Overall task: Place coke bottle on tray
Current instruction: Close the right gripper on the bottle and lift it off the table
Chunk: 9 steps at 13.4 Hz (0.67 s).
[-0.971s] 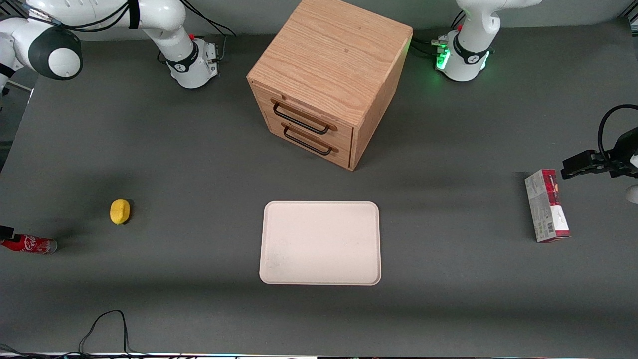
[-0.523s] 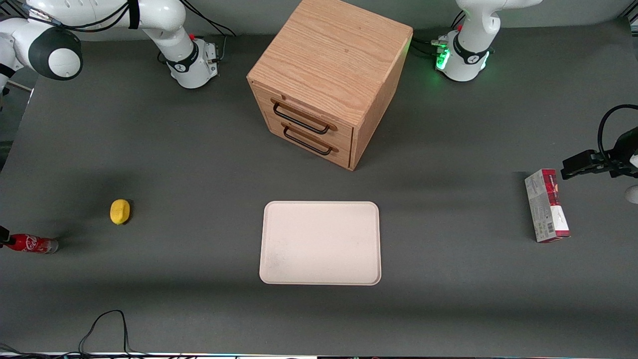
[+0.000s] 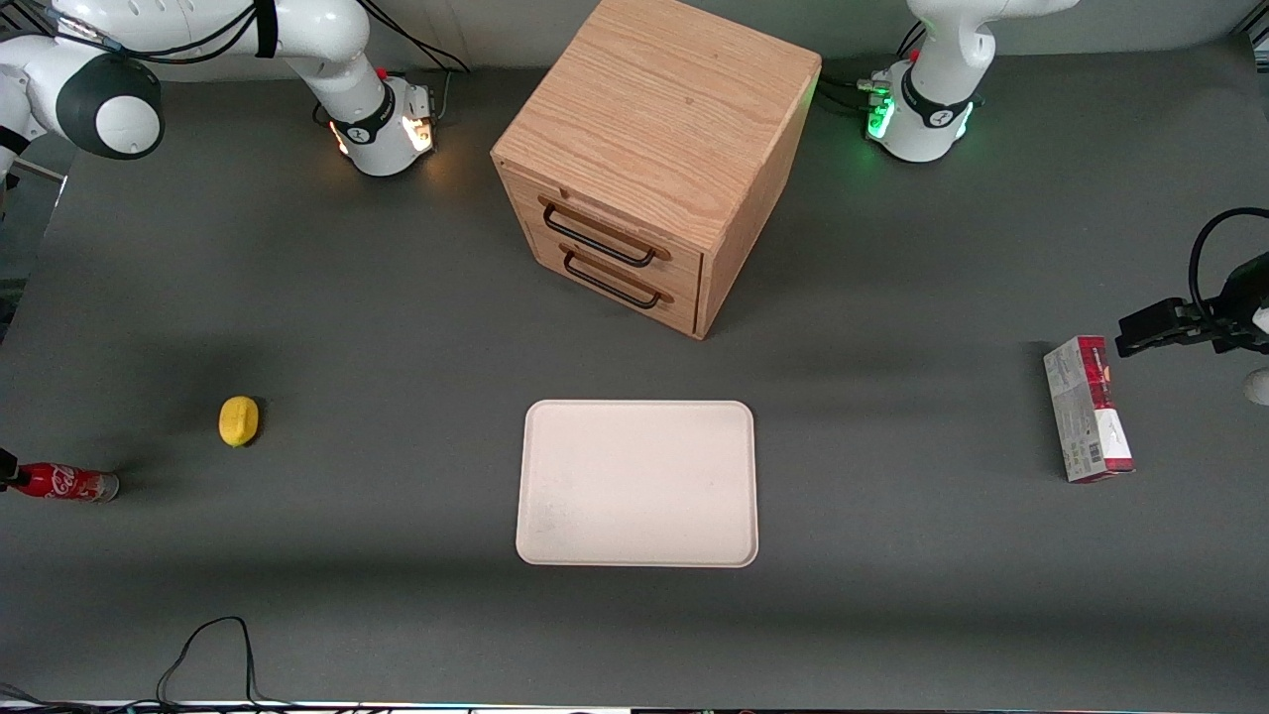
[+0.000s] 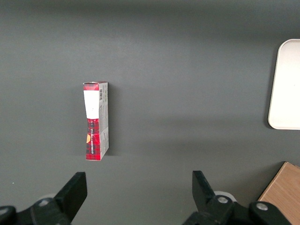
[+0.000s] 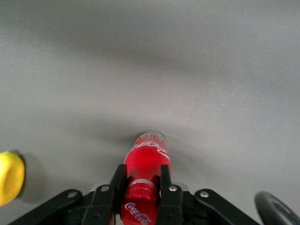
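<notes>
Red-labelled bottle: the small slim coke bottle (image 3: 61,483) with white script and a clear base stands at the working arm's end of the dark grey bench (image 3: 397,615), a bit nearer the front camera than the small yellow lemon (image 3: 238,420).
Pincer: the black two-finger pincer (image 5: 142,187) is closed around the bottle's upper body, a finger (image 5: 116,180) pressed to each side.
Tray: the large cream-white rectangular tray (image 3: 636,483) with rounded corners sits mid-bench, in front of the wooden two-drawer cabinet (image 3: 654,159), well apart from the bottle.
Carton: a red-and-grey rectangular carton (image 3: 1087,409) lies toward the parked arm's end.
</notes>
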Each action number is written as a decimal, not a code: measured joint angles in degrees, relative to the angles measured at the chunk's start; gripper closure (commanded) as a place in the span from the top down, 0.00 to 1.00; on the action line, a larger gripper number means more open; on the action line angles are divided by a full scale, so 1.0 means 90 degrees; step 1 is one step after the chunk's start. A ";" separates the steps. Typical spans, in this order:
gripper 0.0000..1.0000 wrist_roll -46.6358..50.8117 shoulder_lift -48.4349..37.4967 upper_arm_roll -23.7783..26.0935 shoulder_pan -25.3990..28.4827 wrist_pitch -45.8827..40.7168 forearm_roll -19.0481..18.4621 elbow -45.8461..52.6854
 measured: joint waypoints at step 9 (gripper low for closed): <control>0.12 -0.0108 -0.2104 -0.0070 -0.0167 -0.1942 -0.0172 0.0327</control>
